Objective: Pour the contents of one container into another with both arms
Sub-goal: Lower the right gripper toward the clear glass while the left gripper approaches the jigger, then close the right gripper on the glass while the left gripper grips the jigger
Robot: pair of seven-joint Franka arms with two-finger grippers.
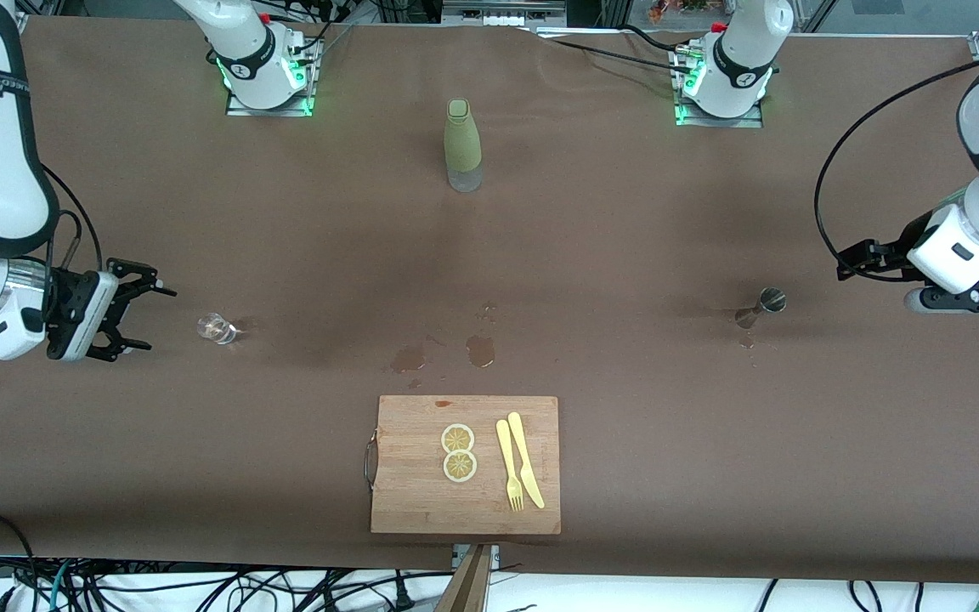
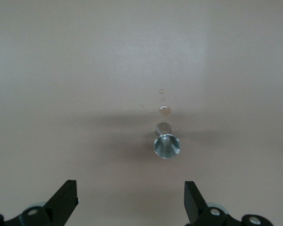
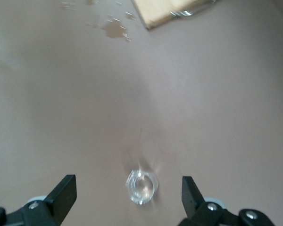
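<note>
The small silver jigger [image 1: 761, 307] stands on the brown table toward the left arm's end. In the left wrist view the jigger [image 2: 166, 144] shows its open mouth, ahead of the fingers and off the midline. My left gripper [image 1: 846, 262] [image 2: 130, 197] hangs open beside it, apart from it. The clear glass cup [image 1: 216, 328] sits toward the right arm's end. My right gripper [image 1: 143, 312] [image 3: 128, 194] is open, a short gap from the cup. In the right wrist view the cup [image 3: 141, 187] shows between the spread fingers, untouched.
A tall olive-green bottle [image 1: 462, 144] stands mid-table near the bases. A wooden cutting board [image 1: 409, 493] near the front edge carries two lemon slices [image 1: 458, 452], a yellow fork and a yellow knife. Wet patches [image 1: 480, 349] lie just past the board, and droplets [image 2: 165, 111] by the jigger.
</note>
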